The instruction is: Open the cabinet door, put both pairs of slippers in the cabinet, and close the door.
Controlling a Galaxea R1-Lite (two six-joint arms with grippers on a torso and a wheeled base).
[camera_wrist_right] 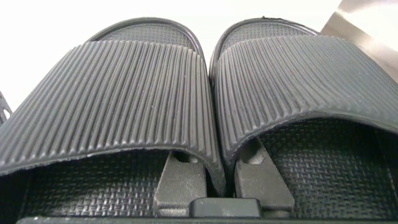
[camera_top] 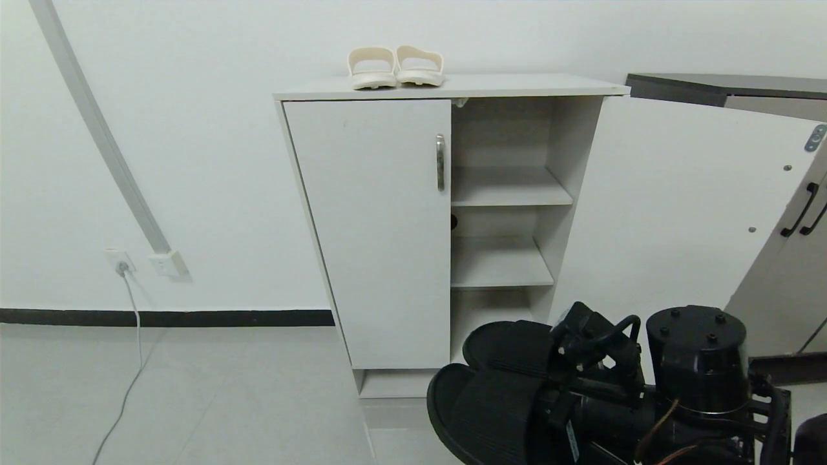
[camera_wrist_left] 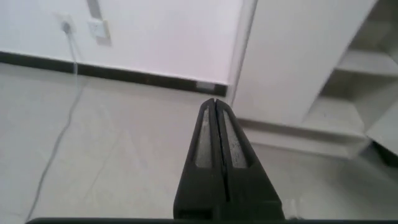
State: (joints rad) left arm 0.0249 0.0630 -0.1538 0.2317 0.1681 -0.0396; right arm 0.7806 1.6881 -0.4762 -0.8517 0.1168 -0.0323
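Note:
A white cabinet [camera_top: 517,84] stands against the wall, its left door [camera_top: 368,232] closed and its right door [camera_top: 672,206] swung wide open, so several bare shelves [camera_top: 507,187] show. On its top lies a cream pair of slippers [camera_top: 395,67]. Low in front of the open side, my right gripper [camera_wrist_right: 221,177] is shut on a black ribbed pair of slippers [camera_top: 497,381] [camera_wrist_right: 199,93], one finger [camera_wrist_right: 180,183] under each strap, pinching the two inner edges together. My left gripper [camera_wrist_left: 215,112] is shut with nothing in it, above the floor to the left of the cabinet.
A grey cabinet [camera_top: 795,213] with black handles stands right behind the open door. On the left wall are a socket [camera_top: 119,261] and a cable trailing down to the floor [camera_top: 194,400], which is bare and roomy there. A slanted duct [camera_top: 97,129] runs up the wall.

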